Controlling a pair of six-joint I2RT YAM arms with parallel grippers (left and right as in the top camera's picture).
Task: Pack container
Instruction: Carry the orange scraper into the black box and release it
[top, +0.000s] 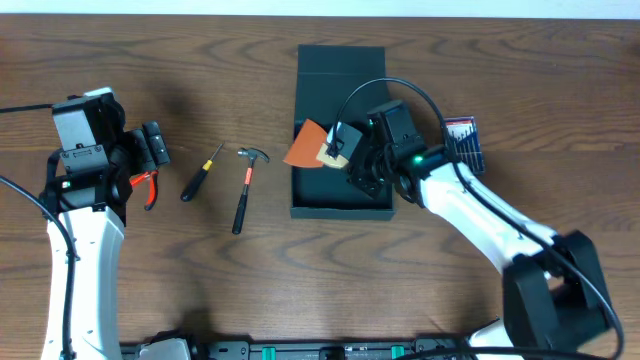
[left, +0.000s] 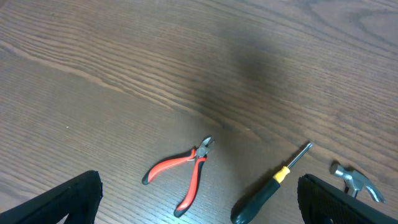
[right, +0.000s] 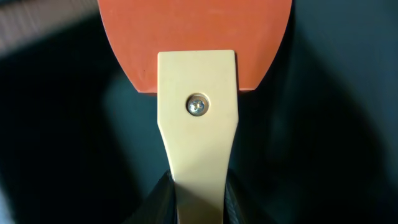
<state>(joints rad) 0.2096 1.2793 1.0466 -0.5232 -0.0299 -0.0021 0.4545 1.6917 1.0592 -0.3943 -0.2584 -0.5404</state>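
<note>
You were at a robotics lab bench, plainly. A dark brown wood-grain tabletop (top: 200, 290) carried a white-and-black robot arm on your left (top: 85, 250) and another on your right (top: 480, 215). A black mounting rail with green fittings (top: 300, 351) ran along the near edge. Hand tools made up the props: red-handled pliers (left: 183, 171), a black-and-yellow screwdriver (left: 264, 193), a steel-headed claw hammer (top: 244, 185), an orange-bladed scraper with a cream handle (right: 198, 124), and a small dark case of slim metal bits (top: 466, 143).

Tools laid out around the container (top: 340, 211).
Left of container: hammer (top: 245, 187) nearest, then screwdriver (top: 199, 176), pliers (top: 149, 189) farthest. Over its left edge: scraper (top: 305, 148), clamped in right gripper (top: 343, 153). Right of container: small tool case (top: 466, 143).
</note>
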